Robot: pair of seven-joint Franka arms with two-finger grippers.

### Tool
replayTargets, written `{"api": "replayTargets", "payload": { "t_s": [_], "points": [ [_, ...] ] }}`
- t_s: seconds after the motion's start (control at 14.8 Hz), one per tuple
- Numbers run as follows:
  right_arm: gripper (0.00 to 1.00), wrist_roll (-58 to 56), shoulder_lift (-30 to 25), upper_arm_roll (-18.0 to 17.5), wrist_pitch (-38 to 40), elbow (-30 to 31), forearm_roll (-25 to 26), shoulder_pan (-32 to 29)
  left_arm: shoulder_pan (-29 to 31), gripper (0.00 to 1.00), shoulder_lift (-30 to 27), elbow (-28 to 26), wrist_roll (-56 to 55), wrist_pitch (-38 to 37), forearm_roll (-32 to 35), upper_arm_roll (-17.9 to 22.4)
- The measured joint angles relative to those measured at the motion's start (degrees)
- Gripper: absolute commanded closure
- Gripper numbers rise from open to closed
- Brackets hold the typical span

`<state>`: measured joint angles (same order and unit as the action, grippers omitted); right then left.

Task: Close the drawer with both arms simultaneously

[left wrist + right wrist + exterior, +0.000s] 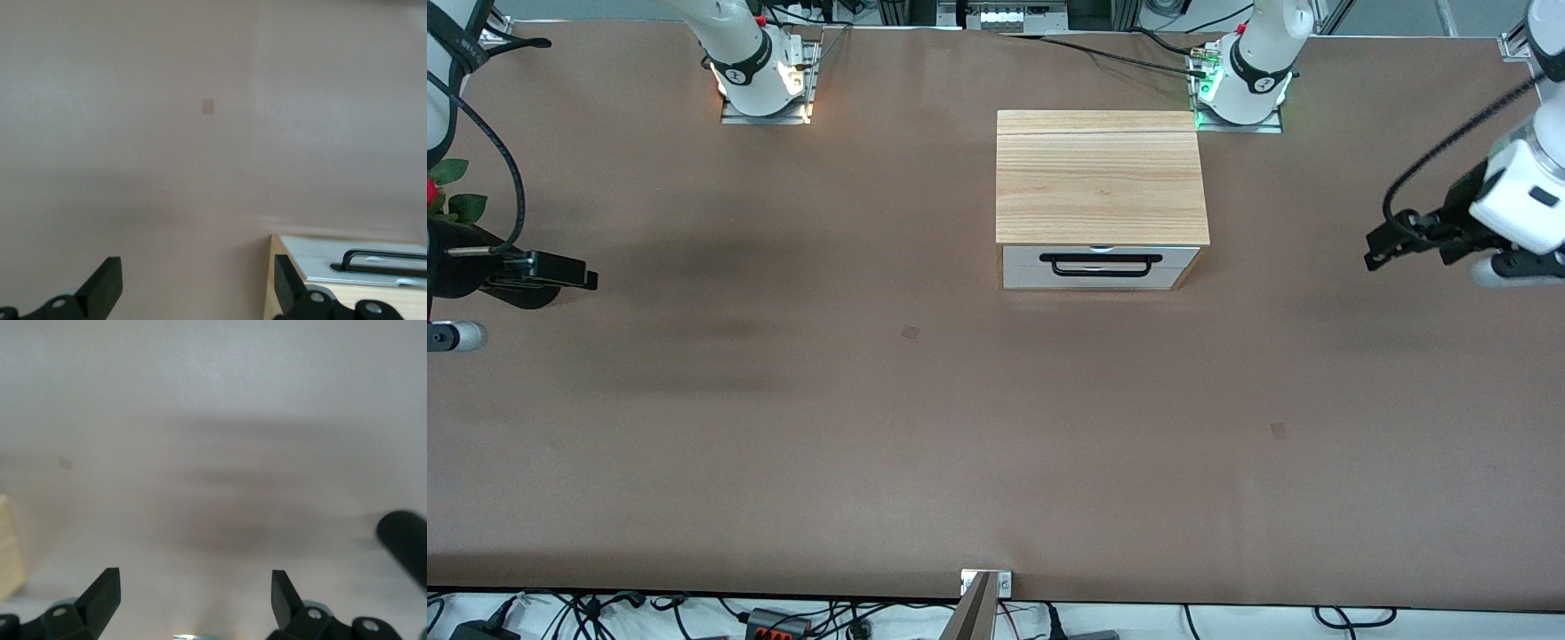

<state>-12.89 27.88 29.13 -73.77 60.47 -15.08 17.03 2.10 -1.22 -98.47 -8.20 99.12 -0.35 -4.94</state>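
Observation:
The drawer (1100,267) sits in the light oak box casing (1100,173) near the arms' bases. Only its white front panel and black bar handle (1100,265) show, level with the casing's front; no reddish-brown interior shows. My left gripper (1376,252) is open and empty, up over the table at the left arm's end, well apart from the drawer. The left wrist view (197,287) shows its jaws wide apart and the drawer front (353,261). My right gripper (587,279) is open and empty over the right arm's end; it also shows in the right wrist view (195,600).
A red flower with green leaves (443,197) sits at the right arm's end of the table. A metal bracket (985,583) is at the table edge nearest the front camera. The casing's corner (8,550) shows in the right wrist view.

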Motion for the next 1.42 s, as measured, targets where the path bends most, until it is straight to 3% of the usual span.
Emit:
{"api": "replayTargets", "payload": {
  "t_s": [0.27,0.61,0.81,0.95,1.28,1.42],
  "points": [
    [0.00,-4.3,0.0,2.4,-0.2,-0.1,0.1,-0.5,-0.8,0.00,-3.4,-3.5,0.2,-1.8,0.0,0.0],
    [0.00,-5.5,-1.6,3.2,-2.3,-0.2,0.3,-1.1,-0.8,0.00,-2.4,-0.8,0.4,-5.1,0.0,0.0],
    [0.00,-6.7,-2.5,3.2,-3.1,-0.1,4.1,-1.8,-0.7,0.00,-1.8,0.7,0.4,-6.4,0.0,0.3],
    [0.00,-7.2,-4.3,1.9,-5.0,1.7,4.3,-3.8,-0.8,0.00,-1.8,1.3,0.5,-6.4,0.0,0.3],
    [0.00,-7.9,-12.8,-2.5,-13.6,13.8,4.9,-6.5,-1.6,0.00,0.3,5.7,0.8,-6.4,0.0,0.0],
    [0.00,-8.4,-15.6,-6.7,-14.6,17.1,8.9,-7.3,-1.6,0.00,1.1,6.4,1.9,-6.4,0.0,0.0]
  ]
}}
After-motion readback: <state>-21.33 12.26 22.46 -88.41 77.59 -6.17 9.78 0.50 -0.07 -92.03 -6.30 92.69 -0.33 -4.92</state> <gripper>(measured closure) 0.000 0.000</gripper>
